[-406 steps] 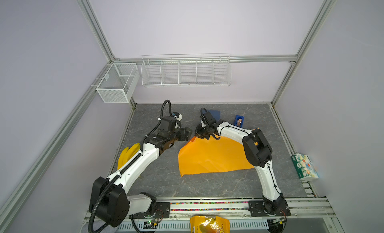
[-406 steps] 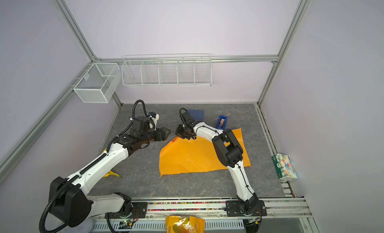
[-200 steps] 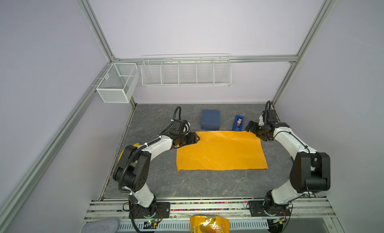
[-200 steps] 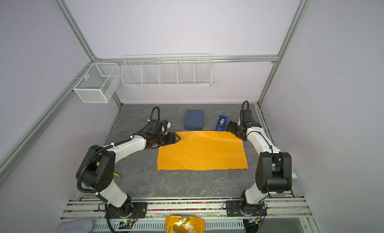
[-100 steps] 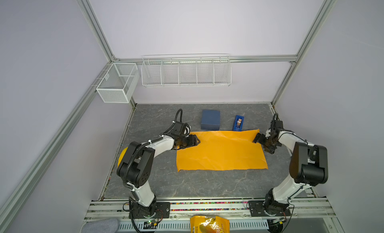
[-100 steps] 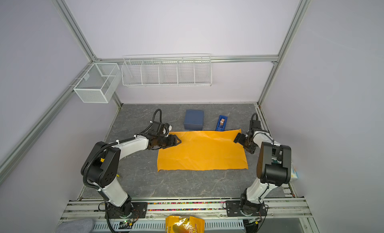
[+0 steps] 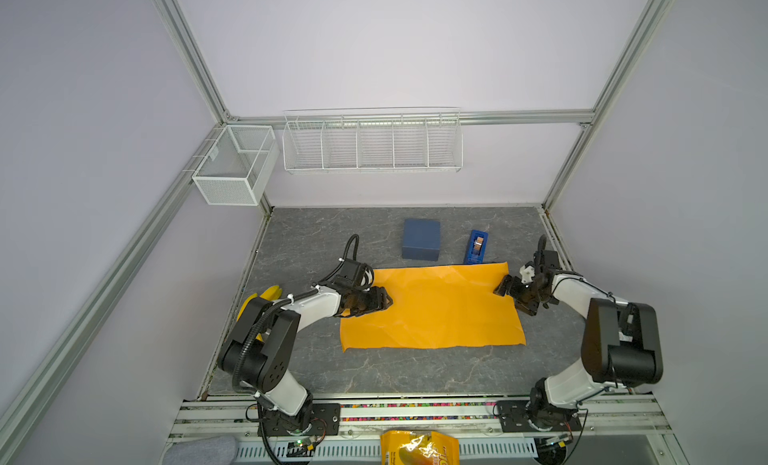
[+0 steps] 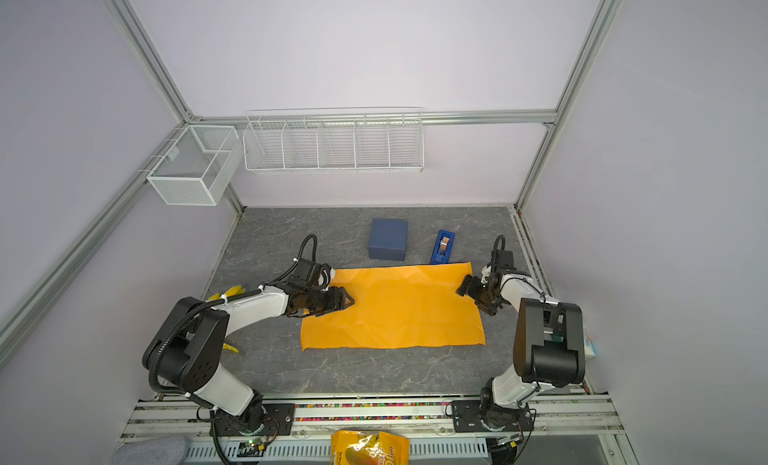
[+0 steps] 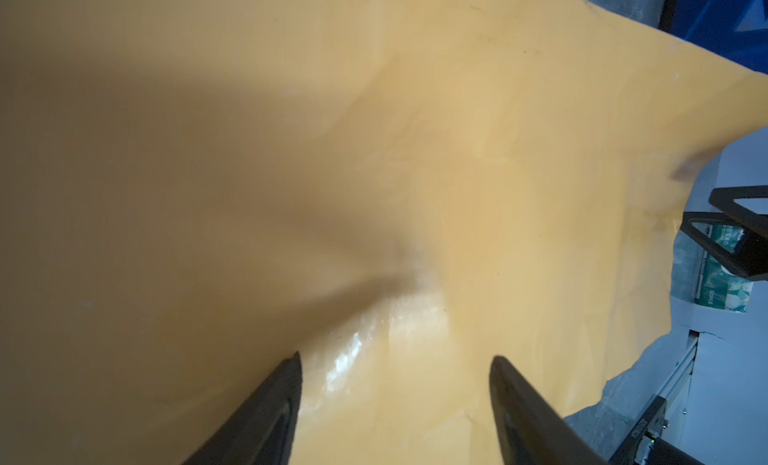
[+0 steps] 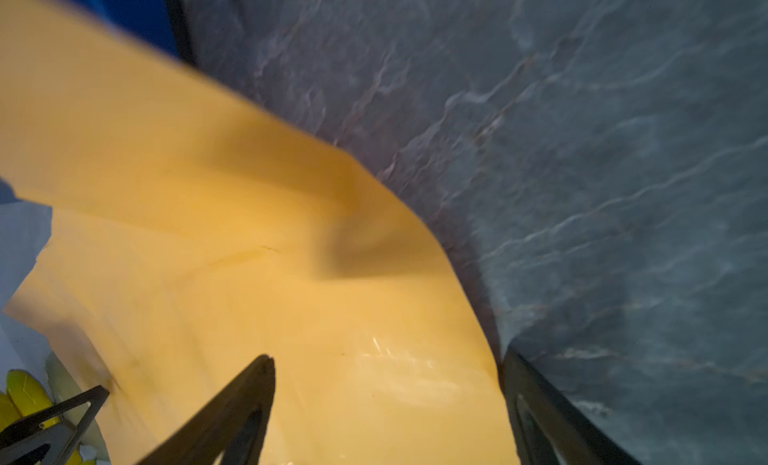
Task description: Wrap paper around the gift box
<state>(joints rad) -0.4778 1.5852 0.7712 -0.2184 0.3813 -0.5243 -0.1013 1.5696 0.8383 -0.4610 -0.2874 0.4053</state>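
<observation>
The orange paper (image 7: 432, 309) (image 8: 395, 309) lies spread almost flat on the grey table in both top views. The dark navy gift box (image 7: 421, 238) (image 8: 387, 239) stands just beyond the paper's far edge, apart from it and from both grippers. My left gripper (image 7: 384, 303) (image 8: 347, 301) is open, low over the paper's left edge. In the left wrist view its jaws (image 9: 395, 359) are spread over the paper (image 9: 374, 151). My right gripper (image 7: 512, 301) (image 8: 473, 301) is open at the paper's right edge. In the right wrist view (image 10: 384, 359) one finger is over the paper (image 10: 249, 255) and the other over bare table.
A bright-blue tape dispenser (image 7: 477, 247) stands right of the box, touching the paper's far edge. Bananas (image 7: 266, 296) lie by the left wall behind my left arm. A yellow snack bag (image 7: 417, 448) sits at the front rail. Wire baskets (image 7: 372, 145) hang on the back wall.
The folded paper has been spread out flat and my right arm has swung away to its right side, while my left gripper has come down over its left part. Over the last second both grippers slid nearer along the paper's side edges.
</observation>
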